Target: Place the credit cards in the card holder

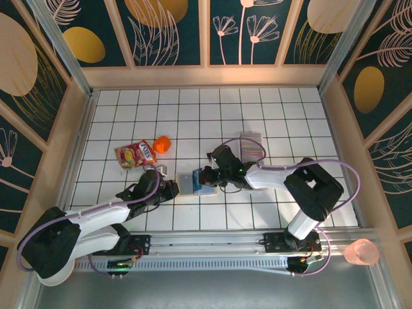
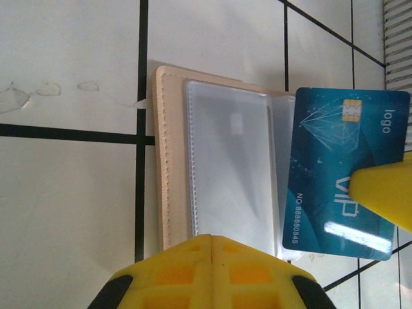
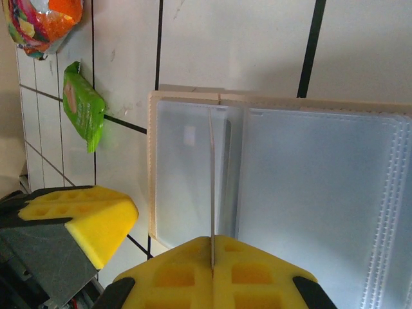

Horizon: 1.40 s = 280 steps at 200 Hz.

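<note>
The right gripper (image 3: 212, 250) has its yellow pads pinched together on a thin blue plastic credit card (image 2: 341, 174) printed with "VIP" and a gold chip, taken by one long edge. In its own wrist view the card stands edge-on, a bare line rising from between the pads. The card sits partly over one side of the small beige leather-like folding card holder (image 2: 168, 161). The holder lies opened flat on the white tiled table (image 1: 129, 109) between the two arms, its clear plastic sleeves facing up. The left gripper (image 2: 212, 252) is closed too, pads meeting at the holder's near edge (whether they nip a sleeve or merely press there cannot be told). The remaining pale cards (image 1: 251, 143) lie stacked further back on the right, well apart from the holder.

The blue card is probably light, stiff and slick. A pinch at one long edge leaves the other long edge free to lead into a pocket, though the card may pivot between the pads if a corner catches. The sleeves look thin and floppy, and the holder seems light enough to slide on the tile, so it likely wants pinning at an edge away from the pocket mouth.
</note>
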### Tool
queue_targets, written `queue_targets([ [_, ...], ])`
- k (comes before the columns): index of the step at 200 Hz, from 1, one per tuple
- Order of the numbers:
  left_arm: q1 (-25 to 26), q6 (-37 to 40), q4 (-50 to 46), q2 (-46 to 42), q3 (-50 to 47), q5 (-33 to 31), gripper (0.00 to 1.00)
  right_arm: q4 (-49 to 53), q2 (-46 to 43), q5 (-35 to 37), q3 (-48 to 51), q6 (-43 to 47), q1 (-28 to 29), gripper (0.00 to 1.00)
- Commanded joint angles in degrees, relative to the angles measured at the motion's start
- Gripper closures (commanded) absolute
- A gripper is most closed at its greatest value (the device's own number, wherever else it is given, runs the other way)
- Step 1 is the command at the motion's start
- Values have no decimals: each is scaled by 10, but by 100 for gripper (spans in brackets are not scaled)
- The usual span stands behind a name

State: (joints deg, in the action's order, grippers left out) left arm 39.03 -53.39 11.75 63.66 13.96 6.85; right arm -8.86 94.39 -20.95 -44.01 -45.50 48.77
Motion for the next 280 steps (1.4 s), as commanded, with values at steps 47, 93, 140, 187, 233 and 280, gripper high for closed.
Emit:
queue_targets([
  [47, 1, 7, 32, 26, 5, 1, 100, -22, 10, 15, 3, -28, 6, 100],
  [93, 1, 8, 39, 39, -1, -3, 100, -20, 19, 18, 3, -31, 8, 100],
  [140, 1, 5, 46, 46, -9, -6, 100, -9, 20, 29, 5, -28, 9, 100],
  [187, 1, 7, 42, 43, -16, -12, 100, 20, 7, 56, 0, -13, 9, 100],
  [233, 1, 5, 46, 49, -16, -12, 100, 1, 25, 21, -7, -18, 12, 100],
  [280, 2, 6, 48, 52, -18, -13, 100, -19, 20, 1, 3, -28, 12, 100],
])
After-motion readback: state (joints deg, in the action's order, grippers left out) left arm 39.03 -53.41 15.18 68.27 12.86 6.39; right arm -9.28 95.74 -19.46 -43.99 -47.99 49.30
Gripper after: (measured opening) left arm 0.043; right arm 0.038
